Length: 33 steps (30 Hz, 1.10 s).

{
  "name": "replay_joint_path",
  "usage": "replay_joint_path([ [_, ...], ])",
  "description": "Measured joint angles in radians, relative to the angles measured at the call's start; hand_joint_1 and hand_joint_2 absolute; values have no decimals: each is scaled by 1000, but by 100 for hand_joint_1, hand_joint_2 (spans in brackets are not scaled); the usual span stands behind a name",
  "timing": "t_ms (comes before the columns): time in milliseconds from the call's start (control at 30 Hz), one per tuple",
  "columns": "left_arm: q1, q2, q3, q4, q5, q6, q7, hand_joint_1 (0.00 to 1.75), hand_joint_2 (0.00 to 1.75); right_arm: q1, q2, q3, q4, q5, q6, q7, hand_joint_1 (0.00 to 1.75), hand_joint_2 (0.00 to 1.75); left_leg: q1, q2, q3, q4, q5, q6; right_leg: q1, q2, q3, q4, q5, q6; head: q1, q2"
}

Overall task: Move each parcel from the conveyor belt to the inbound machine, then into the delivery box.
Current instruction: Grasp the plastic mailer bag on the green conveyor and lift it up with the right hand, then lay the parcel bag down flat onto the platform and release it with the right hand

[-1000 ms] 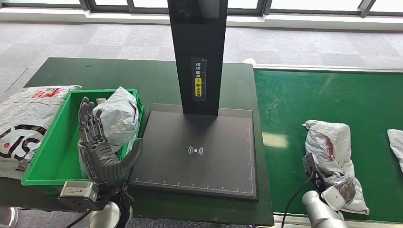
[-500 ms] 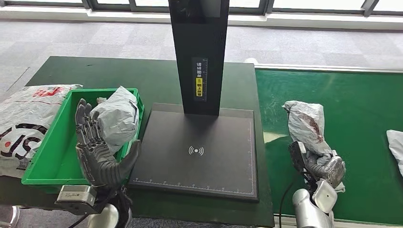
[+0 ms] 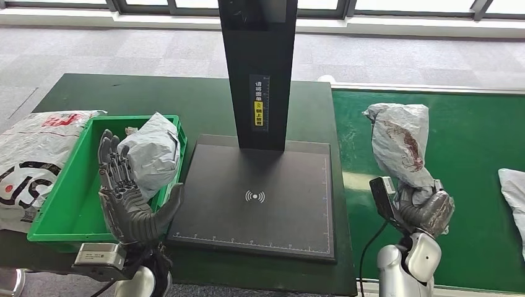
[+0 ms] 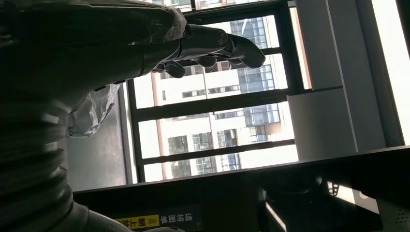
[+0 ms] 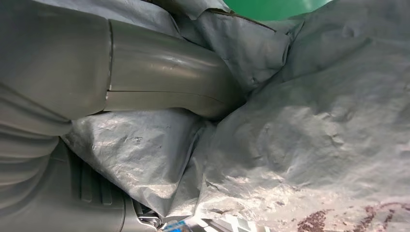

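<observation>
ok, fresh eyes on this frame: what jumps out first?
The right hand holds a grey parcel up over the green belt, beside the black scanner with its tall post. Left of the scanner, the open left hand stands upright at the green bin, where another grey parcel sits.

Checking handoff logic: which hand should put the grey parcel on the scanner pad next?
Right. The right hand already grips the grey parcel, lifted over the conveyor belt beside the scanner pad. The left hand is open by the green box.
</observation>
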Motion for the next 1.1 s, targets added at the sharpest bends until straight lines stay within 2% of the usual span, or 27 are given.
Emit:
replay_joint_path([
  [167, 0, 0, 0, 9, -5, -4, -12, 0, 175, 70, 7, 162, -108, 6, 0, 65, 175, 175, 0, 1, -3, 0, 0, 0, 0, 1, 0, 1, 0, 0, 0, 0],
  [367, 0, 0, 0, 18, -5, -7, -35, 0, 175, 100, 22, 367, -125, 8, 30, 8, 175, 175, 0, 2, -2, 0, 0, 0, 0, 2, 0, 0, 0, 0, 0, 0],
  [567, 1, 0, 0, 35, -5, -12, -49, 0, 175, 115, 22, 526, -115, 7, 46, 44, 175, 175, 0, 2, -2, 0, 0, -1, 0, 3, 0, 1, 0, 0, 0, 0],
  [633, 1, 0, 0, 40, -3, -11, -50, 0, 175, 119, 22, 561, -107, 3, 53, 34, 175, 175, 0, 2, -3, 0, 0, -1, 0, 3, 0, 1, 0, 0, 0, 0],
  [800, 1, 0, 0, 50, 9, -1, -50, 0, 175, 123, 23, 615, -77, -42, 97, -53, 175, 175, 0, 2, -3, 0, 0, -1, 0, 3, 0, 0, 0, 0, 0, 0],
  [1033, 2, 0, 0, 57, 12, 6, -50, 0, 175, 120, 23, 649, -40, -69, 113, -75, 175, 175, 0, 2, -3, 0, 0, -1, 0, 2, 0, 0, 0, 0, 0, 0],
  [1067, 3, 0, 0, 58, 12, 8, -50, 0, 175, 118, 23, 650, -33, -76, 118, -79, 140, 175, 0, 2, -3, 0, 0, -1, 0, 2, 0, 0, 0, 0, 0, 0],
  [1100, 3, 0, 0, 59, 13, 11, -50, 0, 175, 114, 23, 650, -25, -83, 123, -82, 96, 175, 0, 2, -3, 0, 0, -1, 0, 2, 0, 0, 0, 0, 0, 0],
])
